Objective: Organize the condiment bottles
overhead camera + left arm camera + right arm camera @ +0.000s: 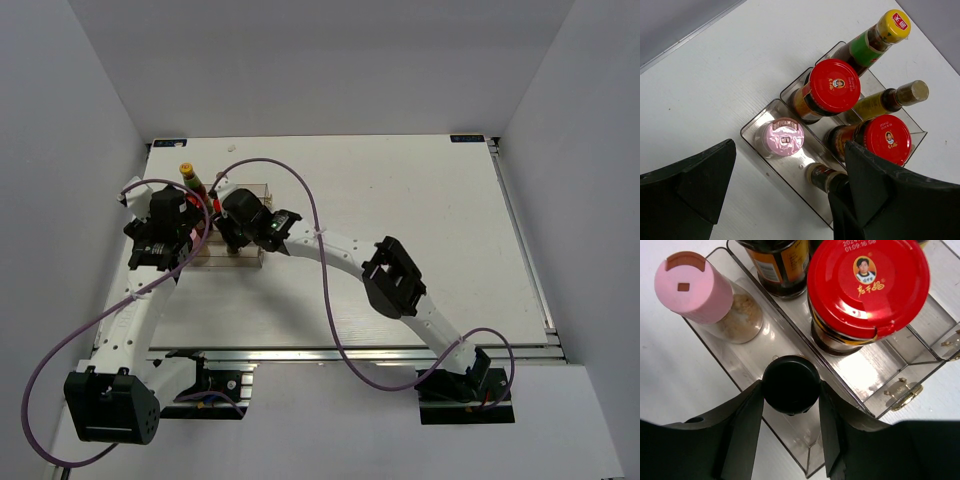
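A clear tiered plastic rack (807, 161) sits on the white counter (420, 220), and all 6 condiment bottles stand in it.

On the rack's lowest step are the pink-capped clear bottle (783, 138), with pale powder inside, and the dark-capped bottle (791, 382). On the rack's middle step stand 2 squat jars: the first red-lidded jar (835, 85) just behind the pink cap, and the second red-lidded jar (887, 137) just behind the dark cap. On the rack's top step are the yellow-capped green-labelled bottle (867, 47) and the slim yellowish bottle (880, 102) with a dull gold cap. All of them are upright.

The right pincer (790, 392) is closed on the dark-capped bottle, with 1 black finger pressed against each side of the cap. The bottle's base is in the rack's lowest step.

The left pincer (790, 147) hangs above the rack's lowest step, spread wide and gripping nothing. In its wrist view, 1 finger (695, 185) lies over bare counter beside the rack. The other finger hides part of the dark-capped bottle and the edge of the second red-lidded jar.

From the top view both pincers crowd over the rack, and the yellow cap shows at the rack's far side.
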You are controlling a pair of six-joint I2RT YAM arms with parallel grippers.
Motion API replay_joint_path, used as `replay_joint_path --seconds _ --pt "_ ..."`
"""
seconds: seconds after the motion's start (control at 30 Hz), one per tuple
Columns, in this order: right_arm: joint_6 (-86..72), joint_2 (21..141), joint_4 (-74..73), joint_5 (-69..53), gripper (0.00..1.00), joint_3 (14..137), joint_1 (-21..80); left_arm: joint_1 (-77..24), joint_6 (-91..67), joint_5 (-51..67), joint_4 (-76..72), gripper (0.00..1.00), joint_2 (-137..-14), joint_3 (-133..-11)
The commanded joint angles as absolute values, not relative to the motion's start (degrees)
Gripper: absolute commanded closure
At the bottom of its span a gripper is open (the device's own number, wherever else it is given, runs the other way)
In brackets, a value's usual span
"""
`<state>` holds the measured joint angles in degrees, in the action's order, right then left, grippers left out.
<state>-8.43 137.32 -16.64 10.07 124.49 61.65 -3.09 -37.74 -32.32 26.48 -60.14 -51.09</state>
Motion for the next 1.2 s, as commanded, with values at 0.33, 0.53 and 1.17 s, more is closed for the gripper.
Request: replay_joint_path --seconds 0.33,0.53,1.17 --pt "-7.3 138.1 -15.5 11.5 0.33 128.7 62.3 -2.7 -37.4 -32.7 25.3 0.02 -58.7 -50.9" --pt "-6.4 133.6 -13.2 9.9 0.17 126.2 62.8 -2.7 -37.4 -32.8 25.3 0.02 -58.6 -50.8" --pt "-22.0 79.5 0.0 20.2 0.11 63.5 46.7 -2.9 -38.5 -32.2 26.6 0.02 -57.9 -52.1"
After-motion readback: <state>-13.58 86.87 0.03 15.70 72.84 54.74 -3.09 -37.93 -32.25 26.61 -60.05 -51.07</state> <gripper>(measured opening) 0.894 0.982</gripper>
